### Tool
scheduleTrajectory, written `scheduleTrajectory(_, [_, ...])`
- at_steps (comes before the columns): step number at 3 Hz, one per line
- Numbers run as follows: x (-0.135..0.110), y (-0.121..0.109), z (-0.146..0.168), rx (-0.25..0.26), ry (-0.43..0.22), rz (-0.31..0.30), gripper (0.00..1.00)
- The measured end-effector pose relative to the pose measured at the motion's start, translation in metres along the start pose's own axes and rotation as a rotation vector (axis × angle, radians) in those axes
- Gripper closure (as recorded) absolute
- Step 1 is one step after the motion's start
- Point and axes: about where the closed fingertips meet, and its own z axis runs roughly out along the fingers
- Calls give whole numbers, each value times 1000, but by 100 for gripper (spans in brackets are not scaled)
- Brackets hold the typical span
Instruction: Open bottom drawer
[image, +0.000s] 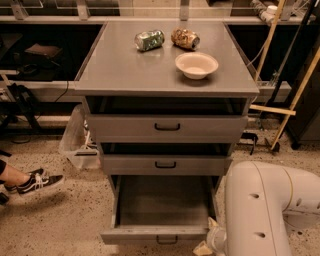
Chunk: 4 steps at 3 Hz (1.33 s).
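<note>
The bottom drawer (160, 234) of the grey metal cabinet stands pulled well out, its plain grey inside (162, 200) showing and its small black bar handle (167, 241) at the lower edge of the view. The middle drawer (165, 164) and top drawer (167, 127) are pushed in. My white arm (265, 210) fills the lower right. The gripper (206, 245) is at the drawer's front right corner, its open fingers in view beside the arm.
On the cabinet top lie a green can (149, 40), a brown can (185, 38) and a white bowl (196, 65). A person's foot in a black sneaker (37, 182) rests on the floor at left. Wooden sticks (295, 95) lean at right. A clear bin (77, 140) stands left of the cabinet.
</note>
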Motion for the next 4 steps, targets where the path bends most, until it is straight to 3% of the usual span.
scheduleTrajectory(1, [0,0,0,0,0,0,0])
scheduleTrajectory(2, [-1,-1,-28,25,-30,-1,0])
scheduleTrajectory(3, [-40,-21,-81,126,-96,-67,0])
scheduleTrajectory(4, [-75,-44,-161,330,-168,-82,0])
